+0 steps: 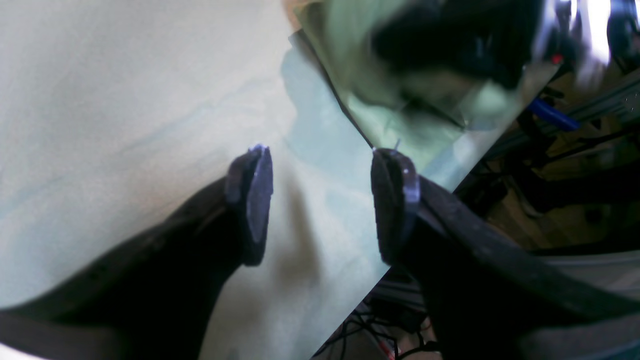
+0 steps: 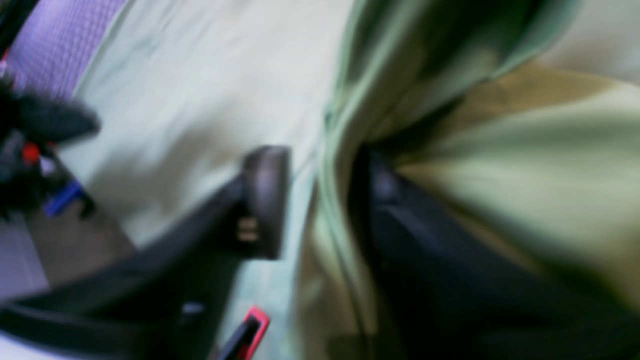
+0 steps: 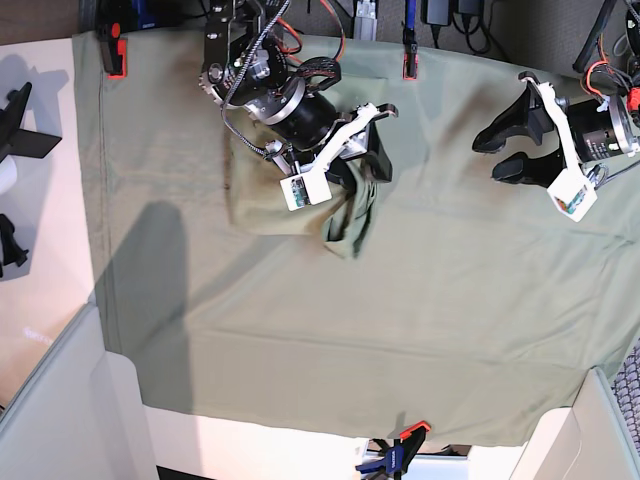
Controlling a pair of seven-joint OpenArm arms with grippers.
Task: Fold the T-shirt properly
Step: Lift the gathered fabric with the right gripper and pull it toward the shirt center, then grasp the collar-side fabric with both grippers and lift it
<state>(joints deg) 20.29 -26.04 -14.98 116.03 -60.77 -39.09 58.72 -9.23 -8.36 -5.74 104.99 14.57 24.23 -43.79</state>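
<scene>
The T-shirt lies bunched on the green sheet at the upper middle, with a fold sagging at its right end. My right gripper hovers right at that end. In the blurred right wrist view its fingers stand apart, and a ridge of the T-shirt rises between them and drapes over the right-hand one. My left gripper is off to the right, well apart from the shirt. Its jaws are open over bare sheet, and the T-shirt shows blurred beyond them.
Red clamps pin the sheet at the back edge. A blue and orange clamp holds the front edge. White table surface shows to the left of the sheet, with black fixtures on it. Cables and gear lie behind the table.
</scene>
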